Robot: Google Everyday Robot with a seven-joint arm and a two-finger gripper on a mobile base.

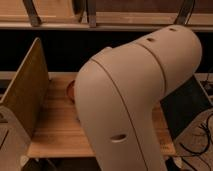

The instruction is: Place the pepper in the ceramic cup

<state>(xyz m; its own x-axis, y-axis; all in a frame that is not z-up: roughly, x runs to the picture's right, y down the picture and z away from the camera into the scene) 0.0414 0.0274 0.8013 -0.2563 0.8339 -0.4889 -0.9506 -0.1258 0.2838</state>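
Note:
My beige arm housing (135, 100) fills the middle of the camera view and hides most of the wooden table (55, 130). The gripper is not in view. The slim dark red pepper is hidden or out of view. The ceramic cup is hidden or out of view. A sliver of a round reddish item (70, 90) shows at the arm's left edge, on the table's far part.
A wooden side panel (25, 90) stands upright along the table's left edge. A shelf rail (100, 22) runs across the top, with dark space below it. Cables (202, 132) lie on the floor at the right.

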